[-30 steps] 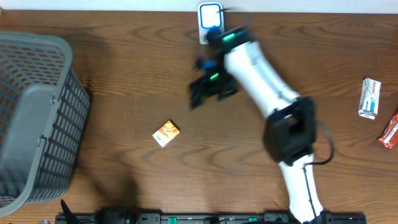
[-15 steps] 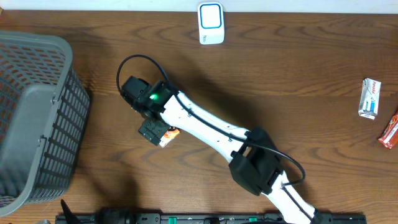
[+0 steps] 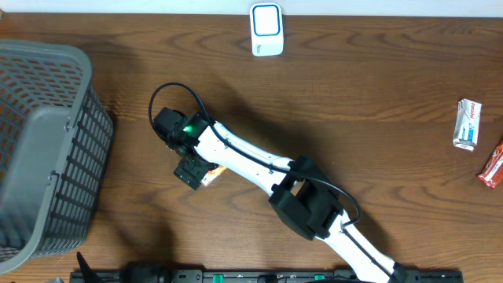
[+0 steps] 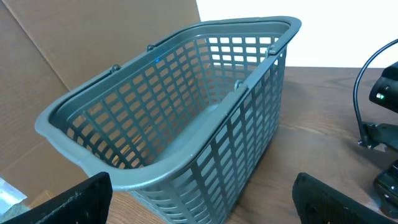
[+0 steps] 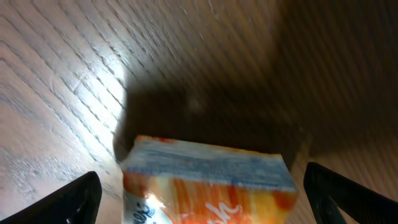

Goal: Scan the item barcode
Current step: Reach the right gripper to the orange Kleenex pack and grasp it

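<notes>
The little orange packet (image 3: pixel 214 170) sits left of the middle of the table (image 3: pixel 377 94), and from overhead you only get a sliver of it poking out from under the right gripper (image 3: pixel 191 172), so I can't call its long axis from up there. In the right wrist view the orange packet (image 5: pixel 208 183) fills the space between the fingers (image 5: pixel 71 199), its near edge running side to side across the frame and dipping a bit on the right. The lower part is cut off by the frame and it's blurry, so the print is unreadable and I can't make out a barcode. The right gripper (image 5: pixel 208 202) has its jaws spread all the way, one finger well out to each side of the packet, not gripping anything. The left gripper (image 4: pixel 205 205) is wide open too, holding nothing, and looks straight into the grey basket (image 4: pixel 168 168). Overhead, the basket (image 3: pixel 82 181) stands at the left edge, partly out of frame, with a strip of open wood between it and the packet. The scanner (image 3: pixel 266 30) is up at the far edge, with open wood between it and the packet. A white-and-blue packet (image 3: pixel 467 124) and a red packet (image 3: pixel 493 166) lie at the right edge, the red one clipped by the frame.
</notes>
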### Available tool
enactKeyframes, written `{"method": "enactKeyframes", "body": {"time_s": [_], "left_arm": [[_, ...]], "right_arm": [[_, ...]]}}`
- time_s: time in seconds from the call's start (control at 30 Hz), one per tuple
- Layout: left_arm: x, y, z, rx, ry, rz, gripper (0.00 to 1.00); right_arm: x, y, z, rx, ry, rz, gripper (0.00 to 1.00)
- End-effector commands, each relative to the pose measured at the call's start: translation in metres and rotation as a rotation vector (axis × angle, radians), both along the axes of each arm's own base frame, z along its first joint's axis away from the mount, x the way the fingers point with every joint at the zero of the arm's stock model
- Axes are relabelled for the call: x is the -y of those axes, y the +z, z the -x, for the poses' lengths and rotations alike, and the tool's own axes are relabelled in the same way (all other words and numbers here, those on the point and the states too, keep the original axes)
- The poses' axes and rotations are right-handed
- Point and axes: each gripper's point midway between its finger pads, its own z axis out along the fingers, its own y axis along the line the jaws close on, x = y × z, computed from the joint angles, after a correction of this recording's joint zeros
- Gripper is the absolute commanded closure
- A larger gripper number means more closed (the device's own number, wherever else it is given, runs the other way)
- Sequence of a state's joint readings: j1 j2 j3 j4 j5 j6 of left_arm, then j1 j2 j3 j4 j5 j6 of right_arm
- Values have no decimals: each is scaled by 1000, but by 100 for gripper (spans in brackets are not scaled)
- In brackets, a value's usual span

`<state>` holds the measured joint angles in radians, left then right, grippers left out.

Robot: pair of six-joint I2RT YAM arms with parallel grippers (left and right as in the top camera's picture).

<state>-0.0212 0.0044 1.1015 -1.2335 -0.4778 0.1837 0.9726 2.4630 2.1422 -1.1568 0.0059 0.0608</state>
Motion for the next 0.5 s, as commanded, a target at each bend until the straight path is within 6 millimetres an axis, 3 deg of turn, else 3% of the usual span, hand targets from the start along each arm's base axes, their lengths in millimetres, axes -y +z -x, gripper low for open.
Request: {"method": "enactKeyframes", "body": {"time_s": [0.0,0.47], "left_arm": [[-1,0,2,3,11,0,7],[-1,0,2,3,11,0,7]], "right_arm": [[-1,-13,5,-27,-9,9,1],[4,-23,17,-90,-26,21,1]]}}
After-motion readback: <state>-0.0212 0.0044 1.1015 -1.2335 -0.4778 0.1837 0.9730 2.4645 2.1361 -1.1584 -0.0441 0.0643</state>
